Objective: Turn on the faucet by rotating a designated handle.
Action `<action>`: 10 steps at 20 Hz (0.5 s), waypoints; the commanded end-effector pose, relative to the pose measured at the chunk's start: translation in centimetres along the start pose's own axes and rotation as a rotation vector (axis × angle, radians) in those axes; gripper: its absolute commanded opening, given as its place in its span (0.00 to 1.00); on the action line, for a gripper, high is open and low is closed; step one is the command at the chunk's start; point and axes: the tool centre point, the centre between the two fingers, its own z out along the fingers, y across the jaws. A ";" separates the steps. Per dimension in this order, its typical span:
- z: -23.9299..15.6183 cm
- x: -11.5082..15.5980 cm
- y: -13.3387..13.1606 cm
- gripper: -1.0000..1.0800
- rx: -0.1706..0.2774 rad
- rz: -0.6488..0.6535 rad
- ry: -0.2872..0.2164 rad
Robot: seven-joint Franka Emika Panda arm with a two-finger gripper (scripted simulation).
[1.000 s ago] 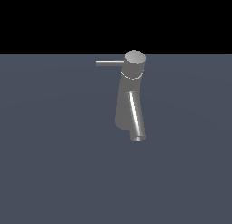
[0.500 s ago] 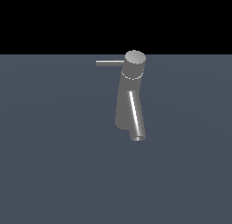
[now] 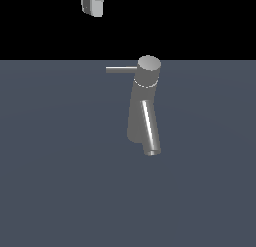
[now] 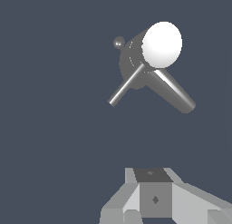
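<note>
The grey metallic faucet [image 3: 142, 113] stands on the dark grey floor, with its cylindrical cap [image 3: 148, 66] on top and its slanted spout [image 3: 150, 128] pointing down toward the viewer. The handle [image 3: 121, 69], a thin straight rod, sticks out from the cap toward the exterior view's left. Only a light grey piece of my gripper [image 3: 93, 3] shows at the top edge, high above the handle and to its left. The wrist view looks down on the cap [image 4: 161, 45], the handle [image 4: 127, 85] and the thicker spout [image 4: 174, 91]. The gripper body [image 4: 154, 198] is well apart from them. Its jaws are not clear.
The flat dark grey floor [image 3: 60, 181] spreads all around the faucet. A black background lies above its far edge. No other object shows.
A piece of my gripper has come into the top of the exterior view, where none showed before. The faucet and its handle have not moved.
</note>
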 end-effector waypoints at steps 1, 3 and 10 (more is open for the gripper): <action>1.0 0.5 -0.5 0.00 0.020 0.059 0.020; 1.8 1.0 -0.9 0.00 0.036 0.105 0.035; 4.4 2.8 -2.3 0.00 0.091 0.263 0.088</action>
